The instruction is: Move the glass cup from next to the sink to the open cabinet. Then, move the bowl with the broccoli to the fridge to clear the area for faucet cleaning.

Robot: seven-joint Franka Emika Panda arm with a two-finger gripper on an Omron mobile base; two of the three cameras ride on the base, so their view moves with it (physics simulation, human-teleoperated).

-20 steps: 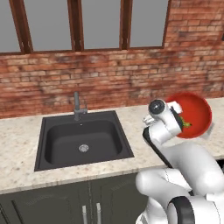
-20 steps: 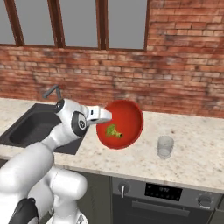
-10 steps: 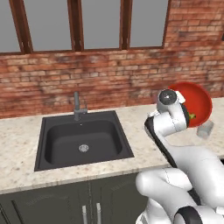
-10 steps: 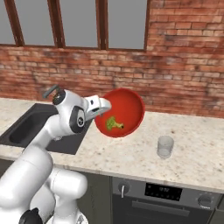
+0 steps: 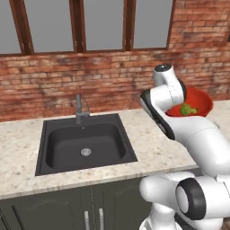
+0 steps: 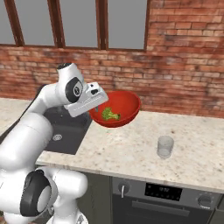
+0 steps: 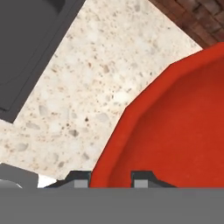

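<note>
The red bowl [image 6: 117,108] with broccoli [image 6: 110,114] inside hangs in the air above the counter [image 6: 131,151], right of the sink [image 5: 85,141], level with the brick wall behind. The gripper [image 6: 97,105] is clamped on its left rim, one finger inside and one outside. The glass cup [image 6: 165,146] stands upright on the counter, farther right and nearer. The faucet [image 5: 80,109] rises behind the sink.

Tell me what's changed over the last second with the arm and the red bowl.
The gripper, still shut on the bowl's rim, has lifted it higher above the counter and leveled it from a steep tilt to nearly upright, the broccoli still inside. The glass cup stays on the countertop; sink and faucet are unchanged.
</note>
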